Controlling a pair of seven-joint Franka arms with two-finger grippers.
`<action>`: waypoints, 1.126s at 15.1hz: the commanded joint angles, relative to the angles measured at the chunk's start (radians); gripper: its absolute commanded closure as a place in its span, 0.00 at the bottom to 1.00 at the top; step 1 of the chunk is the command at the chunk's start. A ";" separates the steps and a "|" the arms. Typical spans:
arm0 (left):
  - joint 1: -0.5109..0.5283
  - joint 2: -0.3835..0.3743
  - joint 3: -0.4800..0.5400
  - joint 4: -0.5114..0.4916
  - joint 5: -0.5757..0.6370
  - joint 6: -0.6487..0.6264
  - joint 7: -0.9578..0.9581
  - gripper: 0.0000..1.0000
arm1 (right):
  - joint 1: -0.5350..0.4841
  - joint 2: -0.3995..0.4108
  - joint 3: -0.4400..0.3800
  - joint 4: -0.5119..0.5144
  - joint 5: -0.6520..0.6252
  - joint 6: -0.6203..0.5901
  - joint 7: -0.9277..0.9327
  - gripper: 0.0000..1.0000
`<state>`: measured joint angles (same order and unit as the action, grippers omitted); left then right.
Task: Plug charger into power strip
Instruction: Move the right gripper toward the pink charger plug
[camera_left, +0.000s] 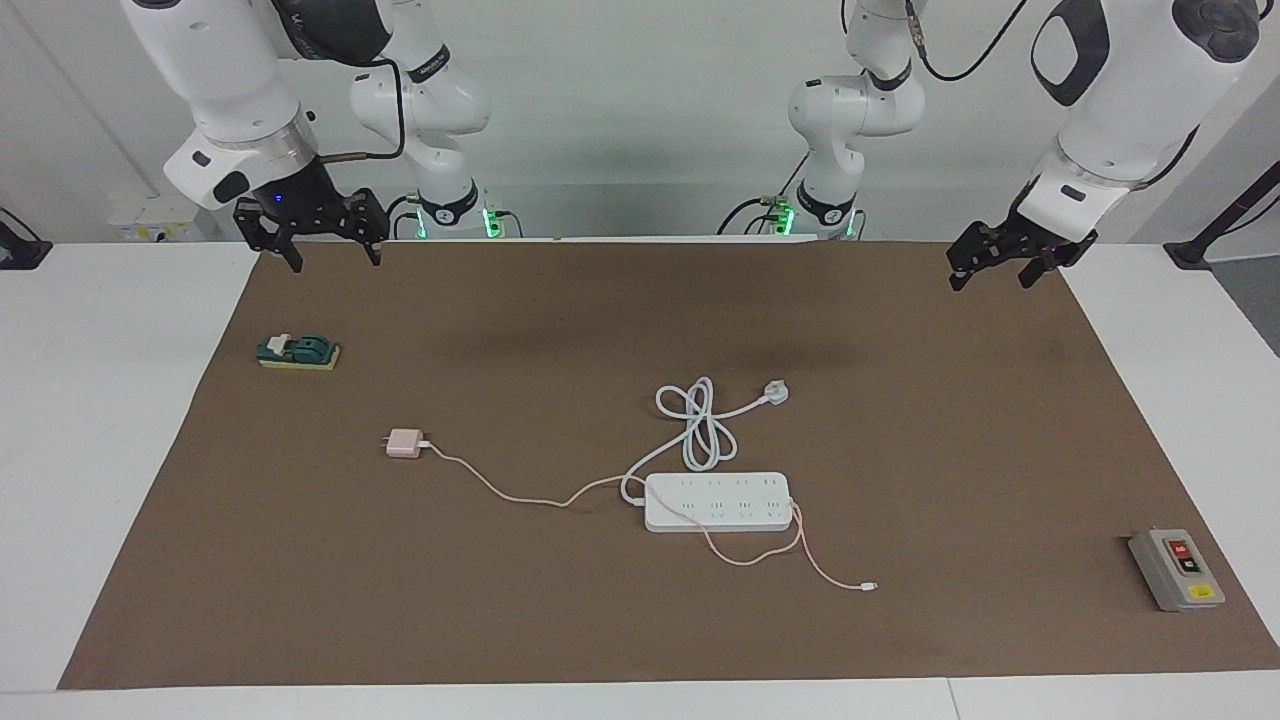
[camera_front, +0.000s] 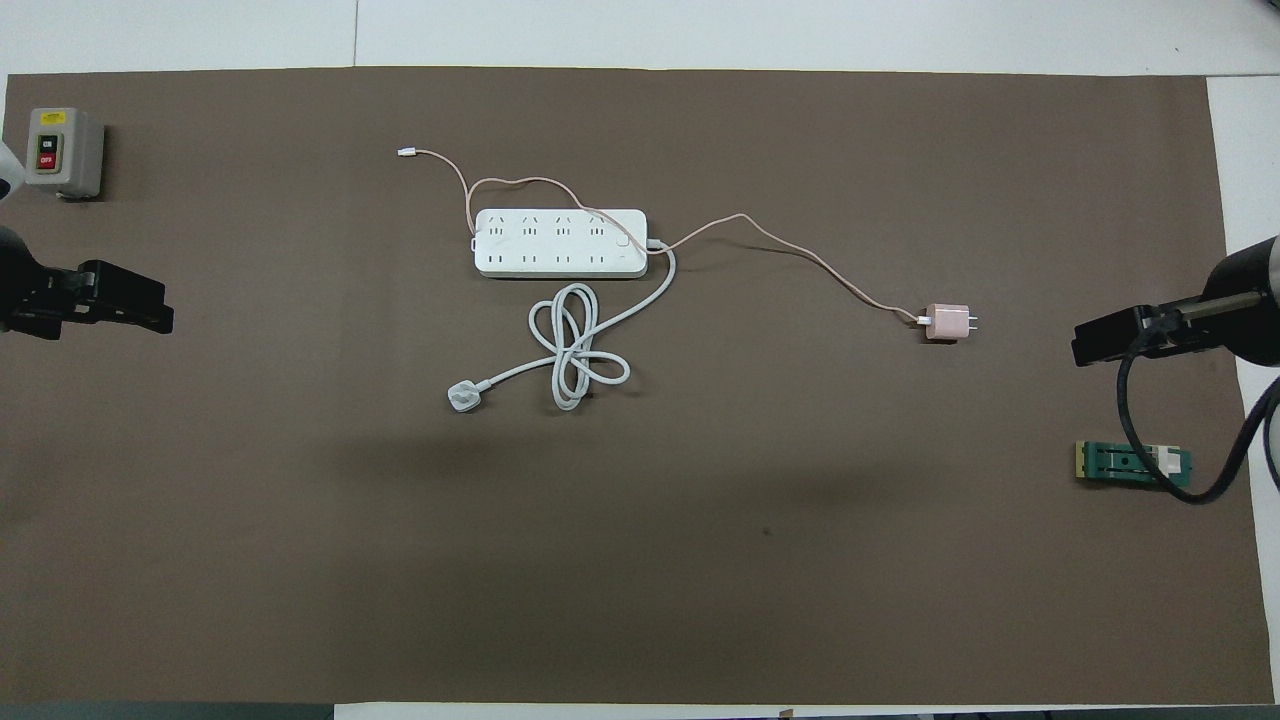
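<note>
On a brown mat (camera_left: 900, 420) covering a white table (camera_left: 110, 420), 2 Franka arms are waiting with nothing in their grasp. The left gripper (camera_left: 992, 273) is hanging in the air over the mat's edge at the left arm's end, its fingers spread apart and holding nothing. The right gripper (camera_left: 332, 254) is hovering over the mat's side at the right arm's end, its fingers likewise spread and holding nothing.

The power strip (camera_left: 717, 502) is lying flat near the middle of the mat, its 2 rows of sockets facing up. Its thick white cord (camera_left: 700, 430) is looping in a loose knot on the side nearer to the robots and ending in a white three-pin plug (camera_left: 776, 392). The charger (camera_left: 405, 443) is resting on the mat, well apart from the strip, toward the right arm's end and unplugged. Its thin pink cable (camera_left: 500, 490) is trailing to the strip, curling around its end, and finishing in a tiny white connector (camera_left: 868, 586) farther from the robots.

A green block (camera_left: 298, 352) is sitting under the right gripper's side of the mat. A grey button box (camera_left: 1176, 569) is lying near the left arm's end.
</note>
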<state>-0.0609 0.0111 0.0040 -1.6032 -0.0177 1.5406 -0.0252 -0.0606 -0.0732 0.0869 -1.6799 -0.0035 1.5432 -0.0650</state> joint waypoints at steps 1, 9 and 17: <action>0.001 -0.017 0.001 -0.015 0.012 0.001 0.005 0.00 | -0.016 -0.019 0.008 -0.023 0.019 0.003 0.014 0.00; 0.003 -0.017 0.001 -0.015 0.012 0.001 0.005 0.00 | -0.007 -0.022 0.008 -0.033 0.020 0.005 0.033 0.00; 0.003 -0.017 0.001 -0.015 0.012 0.001 0.005 0.00 | -0.231 0.169 0.005 -0.052 0.377 0.031 0.641 0.00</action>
<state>-0.0609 0.0111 0.0040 -1.6032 -0.0177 1.5406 -0.0252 -0.2073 0.0120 0.0835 -1.7414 0.2750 1.5510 0.4805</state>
